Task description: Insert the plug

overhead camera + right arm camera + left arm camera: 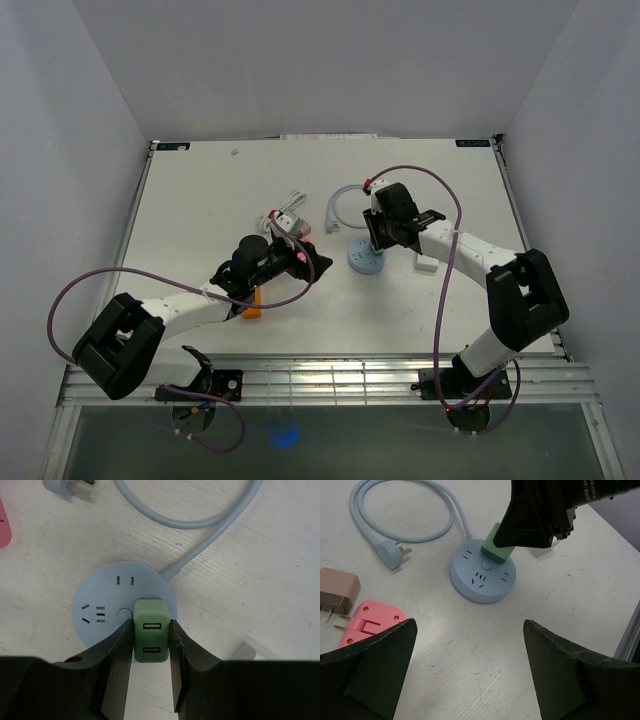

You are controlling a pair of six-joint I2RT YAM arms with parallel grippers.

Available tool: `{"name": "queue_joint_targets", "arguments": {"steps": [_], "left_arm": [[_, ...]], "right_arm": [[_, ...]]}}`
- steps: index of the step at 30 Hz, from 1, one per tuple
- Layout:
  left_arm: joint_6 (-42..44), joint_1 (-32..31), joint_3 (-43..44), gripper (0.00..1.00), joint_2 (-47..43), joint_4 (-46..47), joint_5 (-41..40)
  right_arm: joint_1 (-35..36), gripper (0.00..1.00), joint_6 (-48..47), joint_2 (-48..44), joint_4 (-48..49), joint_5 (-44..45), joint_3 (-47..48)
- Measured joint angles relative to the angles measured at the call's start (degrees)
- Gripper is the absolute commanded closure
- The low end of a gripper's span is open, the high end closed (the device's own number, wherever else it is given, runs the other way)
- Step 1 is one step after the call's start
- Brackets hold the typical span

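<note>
A round light-blue socket hub (100,600) lies mid-table; it also shows in the top view (366,260) and the left wrist view (475,587). My right gripper (151,625) is shut on a green two-port USB plug (152,637) and holds it upright against the hub's top, at the side where the cable leaves. Its prongs are hidden. In the left wrist view the green plug (496,552) rests on the hub's far edge under the right gripper's fingers (530,520). My left gripper (470,670) is open and empty, hovering just left of the hub (318,265).
The hub's pale-blue cable (440,525) loops to the back and ends in a loose plug (395,555). A pink adapter (370,622) and a rose-brown charger (337,590) lie to the left. A white block (425,264) sits right of the hub, and an orange item (253,300) lies under my left arm.
</note>
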Motion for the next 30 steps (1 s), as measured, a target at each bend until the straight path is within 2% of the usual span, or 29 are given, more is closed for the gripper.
{"name": "queue_joint_targets", "arguments": {"steps": [16, 30], "left_arm": [[-1.33, 1.33, 0.0, 0.02, 0.0, -2.16, -1.92], [-2.16, 2.4, 0.0, 0.02, -0.11, -2.56, -1.99]], "right_arm": [[3.82, 0.92, 5.92, 0.5, 3.1, 7.08, -1.16], [5.75, 0.92, 11.93, -1.09, 12.7, 10.51, -7.06]]}}
